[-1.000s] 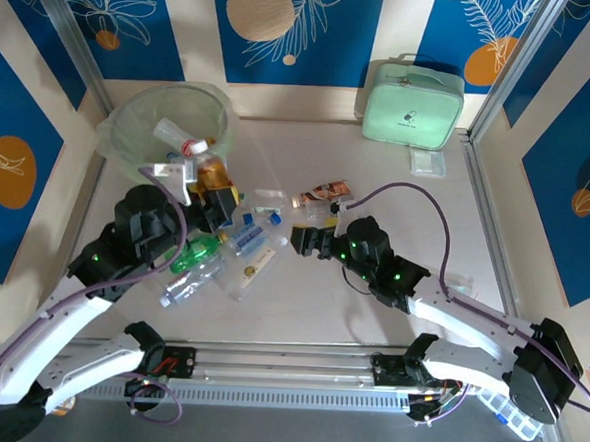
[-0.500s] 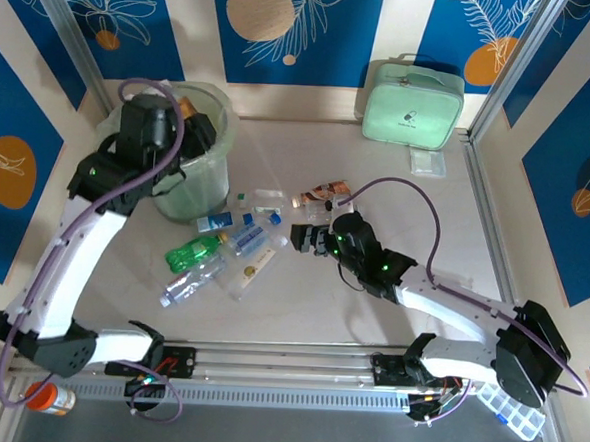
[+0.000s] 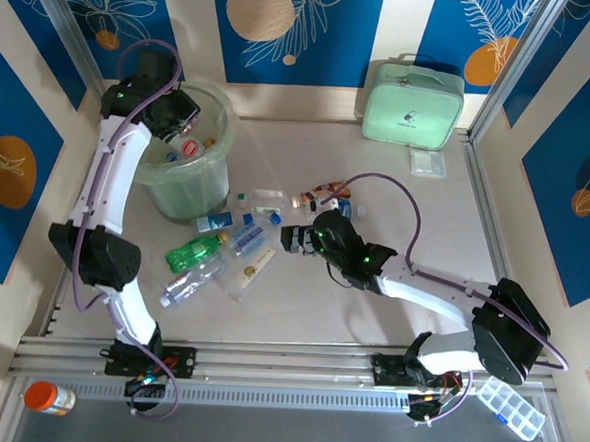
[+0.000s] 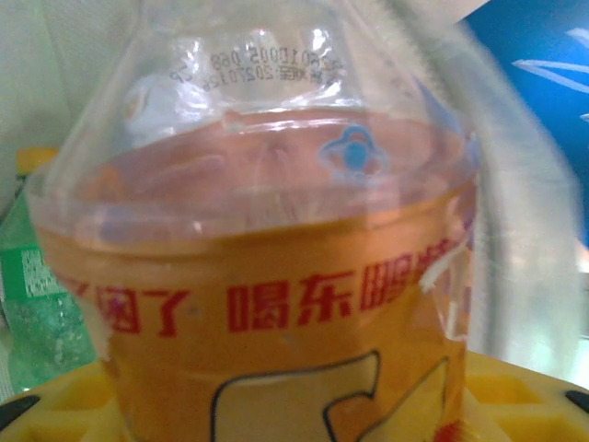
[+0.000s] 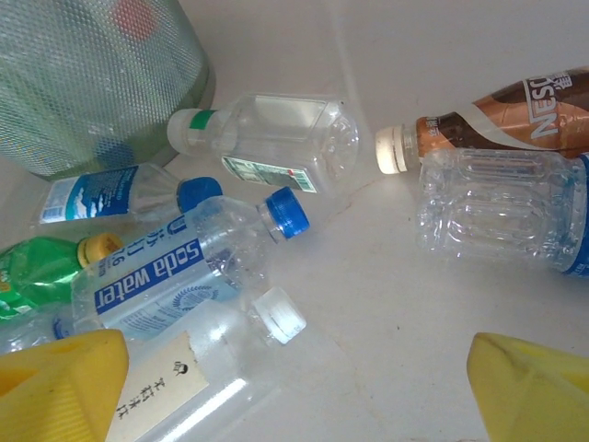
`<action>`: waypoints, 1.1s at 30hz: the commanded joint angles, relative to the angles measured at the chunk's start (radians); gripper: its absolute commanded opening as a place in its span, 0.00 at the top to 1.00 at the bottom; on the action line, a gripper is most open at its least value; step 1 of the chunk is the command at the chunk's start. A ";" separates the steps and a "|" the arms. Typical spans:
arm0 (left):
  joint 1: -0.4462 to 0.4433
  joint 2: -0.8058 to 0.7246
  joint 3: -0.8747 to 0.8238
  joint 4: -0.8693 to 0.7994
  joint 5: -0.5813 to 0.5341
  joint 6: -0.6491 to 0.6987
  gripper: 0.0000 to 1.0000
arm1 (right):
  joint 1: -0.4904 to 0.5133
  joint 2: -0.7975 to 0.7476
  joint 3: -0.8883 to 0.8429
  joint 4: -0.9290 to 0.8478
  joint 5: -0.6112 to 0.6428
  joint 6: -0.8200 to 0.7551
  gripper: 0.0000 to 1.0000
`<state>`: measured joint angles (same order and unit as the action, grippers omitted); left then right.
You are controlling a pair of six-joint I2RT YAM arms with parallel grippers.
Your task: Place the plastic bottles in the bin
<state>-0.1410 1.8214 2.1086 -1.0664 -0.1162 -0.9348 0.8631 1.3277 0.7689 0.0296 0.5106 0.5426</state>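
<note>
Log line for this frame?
left pincer: holding orange-label bottle over bin | right pincer: open, low over loose bottles

counting eight loose bottles (image 5: pixel 156 276) ahead of the right gripper (image 3: pixel 292 238), one orange-labelled bottle (image 4: pixel 276 322) inside the left gripper (image 3: pixel 181 122), one bin (image 3: pixel 207 181), one mint-green case (image 3: pixel 412 106), one pill jar (image 3: pixel 49 397).

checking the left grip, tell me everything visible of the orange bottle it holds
Clear plastic orange bottle, orange label with red characters, a printed code near its top. It is held between the left gripper's yellow fingers, over the bin. A green bottle shows behind it.
</note>
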 commanded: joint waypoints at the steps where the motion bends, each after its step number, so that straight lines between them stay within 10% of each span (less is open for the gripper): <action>1: 0.006 0.031 0.006 -0.053 0.074 -0.053 0.96 | 0.010 0.031 0.048 -0.023 0.036 0.013 0.05; 12: 0.005 0.078 -0.101 -0.024 0.121 -0.065 0.69 | 0.041 0.152 0.123 -0.064 0.063 0.014 0.05; 26: 0.007 0.159 0.028 -0.150 0.127 -0.044 0.04 | 0.063 0.156 0.128 -0.060 0.090 -0.003 0.05; 33: 0.007 0.112 0.118 -0.218 0.120 -0.042 0.01 | 0.070 0.152 0.129 -0.060 0.098 -0.007 0.05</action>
<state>-0.1394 1.9995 2.1746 -1.2091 0.0002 -0.9863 0.9237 1.4906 0.8753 -0.0319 0.5774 0.5484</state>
